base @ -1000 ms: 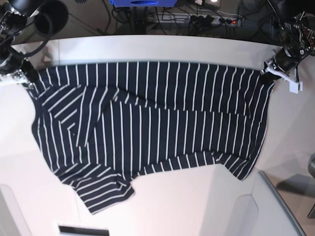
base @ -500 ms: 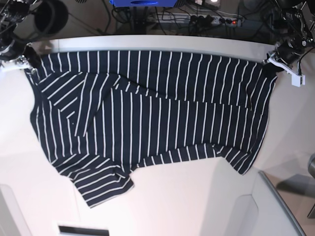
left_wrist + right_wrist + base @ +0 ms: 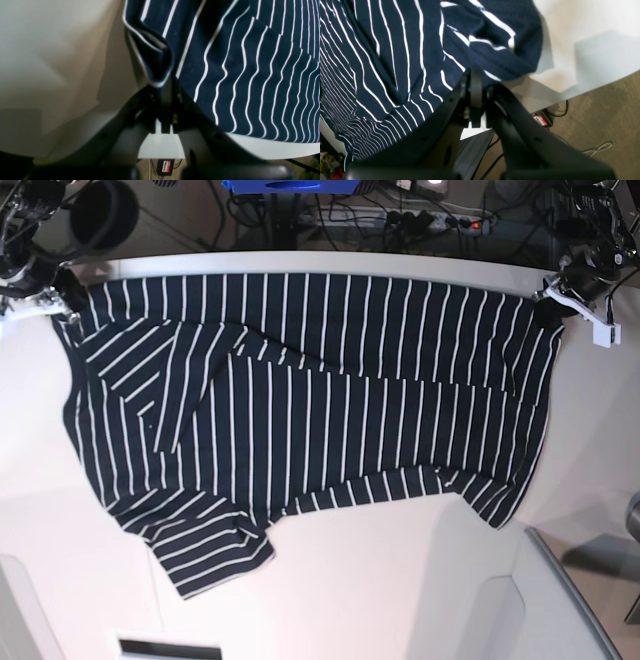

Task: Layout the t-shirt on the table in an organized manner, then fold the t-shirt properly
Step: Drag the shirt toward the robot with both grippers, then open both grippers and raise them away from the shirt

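Observation:
The t-shirt [image 3: 300,420], dark navy with thin white stripes, lies spread wide across the table [image 3: 380,580], its top edge along the curved far edge. A sleeve or flap sticks out at the lower left, and the left part has folds. My left gripper [image 3: 550,293] is shut on the shirt's far right corner; in the left wrist view the gripper [image 3: 163,86] pinches a bunched hem of the shirt [image 3: 250,62]. My right gripper [image 3: 60,302] is shut on the far left corner; in the right wrist view the gripper [image 3: 476,75] grips the shirt's gathered fabric [image 3: 395,50] near the table edge [image 3: 582,37].
A power strip [image 3: 440,222] and cables lie on the floor behind the table. A dark round object [image 3: 105,212] is at the back left. A grey raised panel [image 3: 560,600] stands at the front right. Carpet [image 3: 607,112] shows beyond the table edge.
Both grippers have moved toward the far edge, each still holding a corner. The shirt has slid back with them, and its top edge is drawn straighter.

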